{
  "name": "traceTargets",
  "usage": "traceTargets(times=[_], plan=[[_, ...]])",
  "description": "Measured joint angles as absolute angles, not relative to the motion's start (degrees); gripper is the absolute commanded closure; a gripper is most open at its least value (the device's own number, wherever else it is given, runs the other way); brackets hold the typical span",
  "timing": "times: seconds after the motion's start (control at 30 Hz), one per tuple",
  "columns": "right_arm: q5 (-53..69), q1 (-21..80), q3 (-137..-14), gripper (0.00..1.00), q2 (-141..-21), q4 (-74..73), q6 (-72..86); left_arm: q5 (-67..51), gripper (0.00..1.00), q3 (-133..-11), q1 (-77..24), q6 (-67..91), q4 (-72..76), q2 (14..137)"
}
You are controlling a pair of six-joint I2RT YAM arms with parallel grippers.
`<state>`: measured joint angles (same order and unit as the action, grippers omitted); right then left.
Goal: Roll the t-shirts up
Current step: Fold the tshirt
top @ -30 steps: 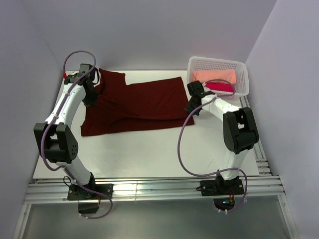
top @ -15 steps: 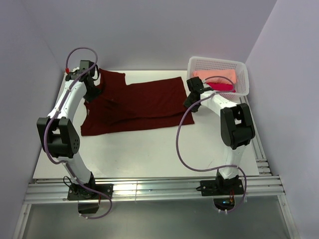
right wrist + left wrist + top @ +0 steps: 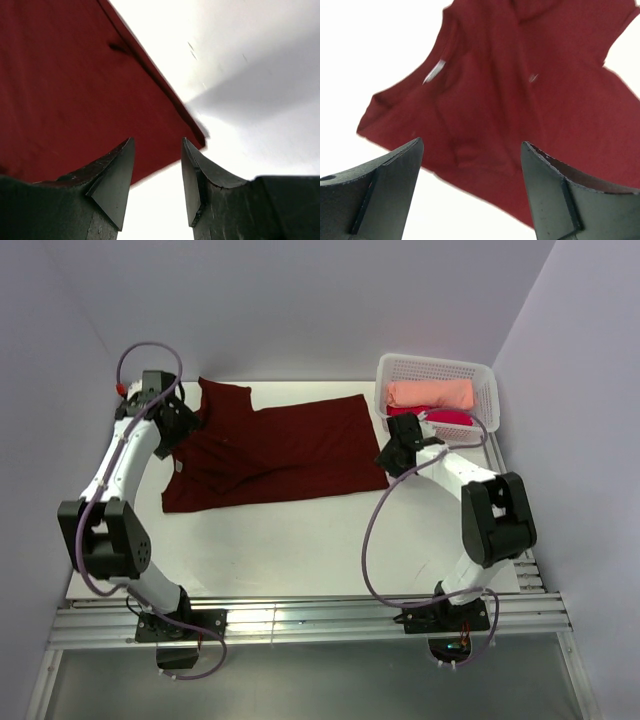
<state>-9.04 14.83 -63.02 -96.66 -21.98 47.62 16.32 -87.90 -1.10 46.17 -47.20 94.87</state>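
The maroon t-shirt (image 3: 270, 450) lies spread on the table (image 3: 300, 540), both sets of jaws empty — left gripper (image 3: 470, 150) wide open over its collar end, right gripper (image 3: 157, 142) half open at a hem corner — so next probably comes pinching an edge to roll.

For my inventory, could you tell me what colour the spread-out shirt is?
The shirt is dark maroon, clearest from the top external view.
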Motion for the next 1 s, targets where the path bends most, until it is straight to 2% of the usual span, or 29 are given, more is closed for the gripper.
traceTargets(times=[0.3, 0.57, 0.67, 0.7, 0.73, 0.8, 0.87, 0.9, 1.0], plan=[[-6.31, 14.83, -50.48, 0.51, -91.61, -17.12, 49.12, 11.29, 0.19, -63.02, -1.10, 47.35, -42.24, 79.18], [-4.91, 14.83, -50.04, 0.50, -94.39, -13.45, 52.27, 9.74, 0.19, -55.02, -1.06, 48.03, -38.54, 75.48], [-5.15, 14.83, -50.74, 0.54, -95.37, -12.58, 53.28, 8.54, 0.19, -51.46, -0.67, 48.97, -36.53, 74.28], [-5.26, 14.83, -50.81, 0.57, -95.48, -12.47, 53.49, 8.16, 0.20, -50.30, -0.51, 49.25, -36.03, 73.93], [-5.52, 14.85, -50.81, 0.65, -95.55, -12.45, 53.80, 7.84, 0.20, -49.21, -0.43, 49.43, -35.42, 73.60], [-6.09, 14.85, -50.81, 0.73, -95.79, -12.62, 54.37, 7.09, 0.21, -47.35, 0.19, 49.95, -34.26, 73.30], [-6.74, 14.85, -50.81, 0.85, -95.88, -12.80, 54.87, 6.68, 0.22, -45.74, 0.97, 50.63, -33.01, 73.25], [-6.92, 14.85, -50.81, 0.98, -95.90, -12.93, 55.18, 6.44, 0.23, -44.82, 1.52, 50.92, -32.29, 73.25], [-7.46, 14.85, -50.81, 1.00, -95.90, -13.04, 55.92, 5.63, 0.25, -42.72, 3.03, 51.79, -30.65, 73.28]])
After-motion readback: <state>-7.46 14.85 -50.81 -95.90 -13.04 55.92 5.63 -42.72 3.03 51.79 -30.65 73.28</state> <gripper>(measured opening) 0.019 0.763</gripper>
